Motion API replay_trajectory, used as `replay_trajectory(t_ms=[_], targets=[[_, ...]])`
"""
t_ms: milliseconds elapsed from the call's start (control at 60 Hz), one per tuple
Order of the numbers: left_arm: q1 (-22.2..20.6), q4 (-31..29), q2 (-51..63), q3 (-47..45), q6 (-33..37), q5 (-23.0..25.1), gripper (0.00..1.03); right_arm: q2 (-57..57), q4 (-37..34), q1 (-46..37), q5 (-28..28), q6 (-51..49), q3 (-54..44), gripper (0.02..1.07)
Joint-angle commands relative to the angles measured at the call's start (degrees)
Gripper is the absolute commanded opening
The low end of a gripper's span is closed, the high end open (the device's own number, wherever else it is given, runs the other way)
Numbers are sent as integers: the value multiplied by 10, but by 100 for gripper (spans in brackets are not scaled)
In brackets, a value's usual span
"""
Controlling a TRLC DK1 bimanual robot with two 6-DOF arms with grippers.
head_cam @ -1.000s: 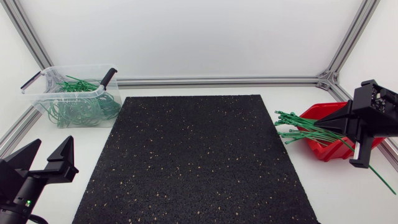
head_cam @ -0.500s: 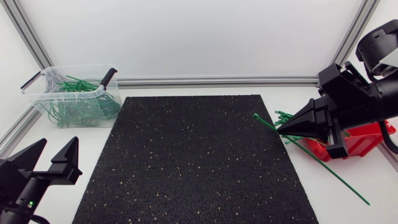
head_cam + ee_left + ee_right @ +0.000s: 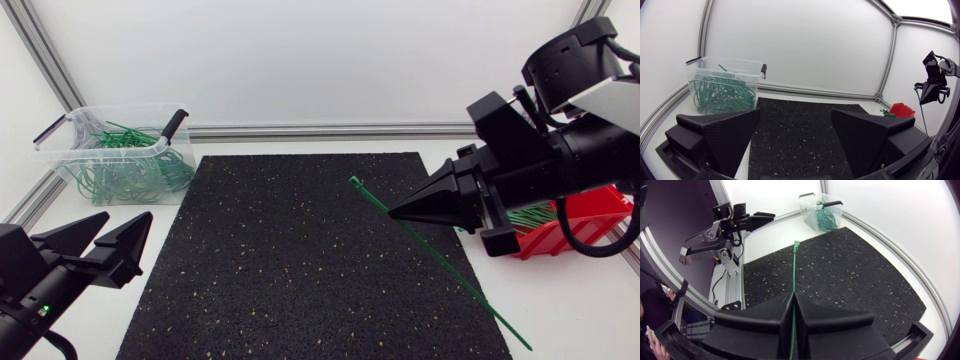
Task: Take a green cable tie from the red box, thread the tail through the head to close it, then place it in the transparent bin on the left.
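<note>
While pinching a long green cable tie (image 3: 460, 282) between the pressed-together wedge fingers of the right hand (image 3: 395, 212), holds it slanted above the right side of the black speckled rubber mat (image 3: 300, 260), blocky head end jutting ahead, thin tail trailing back and down toward the white tabletop (image 3: 580, 310). Grips it partway along, apparently to leave both ends free for threading. Points the head toward the mat's far left side, the left hand (image 3: 128, 222) spread wide, holding nothing, near the mat's near left corner, seemingly ready to take an end. Leaves more loose green ties (image 3: 530, 215) in the small red plastic box (image 3: 590, 225) just behind; the tail hangs clear of it. Has yet to reach the transparent plastic bin (image 3: 60, 148), far left, heaped with looped green ties (image 3: 130, 170).
</note>
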Motion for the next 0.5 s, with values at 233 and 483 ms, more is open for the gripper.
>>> replay_trajectory(t_ms=[233, 483], targets=[[-7, -6, 98, 89, -55, 126, 99, 3, 175, 30, -98, 215, -87, 8], [-46, -21, 147, 132, -71, 193, 99, 31, 290, 41, -138, 343, -124, 8]])
